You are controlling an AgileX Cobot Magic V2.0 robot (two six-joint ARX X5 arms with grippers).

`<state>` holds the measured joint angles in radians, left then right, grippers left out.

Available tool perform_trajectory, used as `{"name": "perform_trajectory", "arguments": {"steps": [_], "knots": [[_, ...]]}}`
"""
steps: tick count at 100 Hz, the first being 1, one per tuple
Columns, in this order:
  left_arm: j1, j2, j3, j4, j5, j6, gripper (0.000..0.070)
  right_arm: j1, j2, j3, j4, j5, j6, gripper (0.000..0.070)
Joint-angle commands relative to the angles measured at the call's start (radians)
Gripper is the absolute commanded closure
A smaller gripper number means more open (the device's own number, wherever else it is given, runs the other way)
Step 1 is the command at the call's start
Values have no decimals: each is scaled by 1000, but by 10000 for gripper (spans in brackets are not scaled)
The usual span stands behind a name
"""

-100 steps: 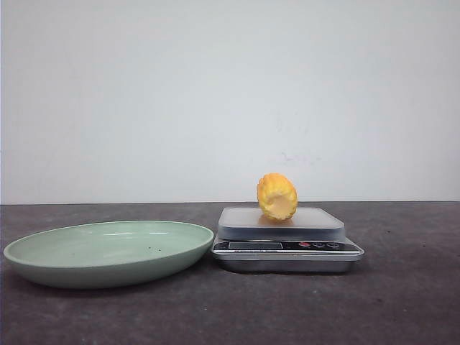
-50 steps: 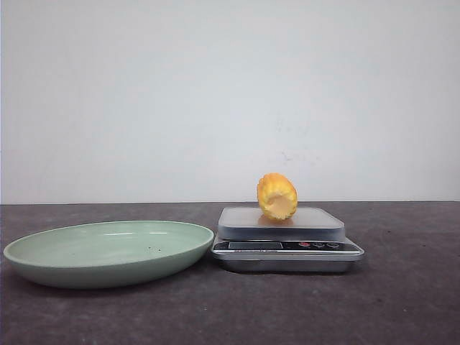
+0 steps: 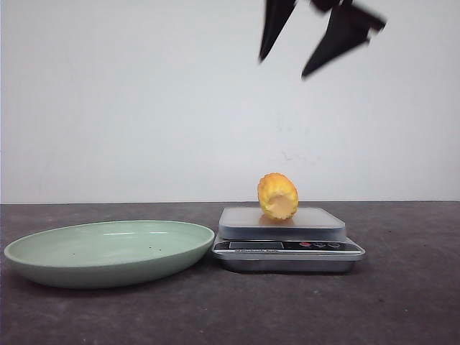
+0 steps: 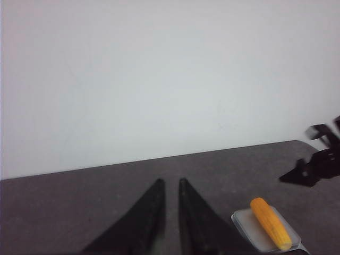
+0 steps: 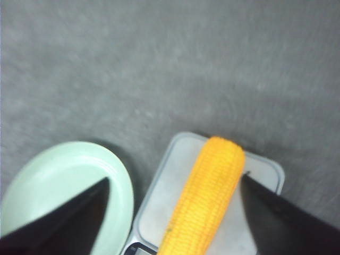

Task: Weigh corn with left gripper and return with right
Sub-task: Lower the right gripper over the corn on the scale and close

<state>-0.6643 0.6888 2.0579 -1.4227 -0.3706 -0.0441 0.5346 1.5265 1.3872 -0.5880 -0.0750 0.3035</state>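
Observation:
The corn (image 3: 277,196), a short yellow-orange cob with its pale cut end towards the camera, lies on the platform of the silver scale (image 3: 287,246). My right gripper (image 3: 285,67) hangs open high above the corn and holds nothing. In the right wrist view its fingers straddle the corn (image 5: 210,202) from above, the gripper (image 5: 175,179) well clear of it. My left gripper (image 4: 171,181) is empty with its jaws nearly together, off to the side of the scale (image 4: 244,223) and corn (image 4: 270,223). It is out of the front view.
A pale green plate (image 3: 108,251) sits on the dark table just left of the scale; its rim shows in the right wrist view (image 5: 125,186). A plain white wall stands behind the table.
My right gripper has come into the front view at the top, above the scale. The corn, scale and plate have not moved.

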Motion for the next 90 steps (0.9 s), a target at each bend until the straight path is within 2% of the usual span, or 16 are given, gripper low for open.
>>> {"name": "perform_trajectory", "arguments": {"steps": [1,20,75,90], "knots": [[-6,10,10,-49,-2,-1,700,7,52,21,-5,5,31,125],[-6,10,-18,-49,-2,-1,700,7,151,21,-53,42,38,125],[-6,10,-94,-49,2,-2,700,14,292,21,-66,50,60,130],[-6,10,-93,-49,2,-4,700,14,309,21,-73,51,77,240]]}}
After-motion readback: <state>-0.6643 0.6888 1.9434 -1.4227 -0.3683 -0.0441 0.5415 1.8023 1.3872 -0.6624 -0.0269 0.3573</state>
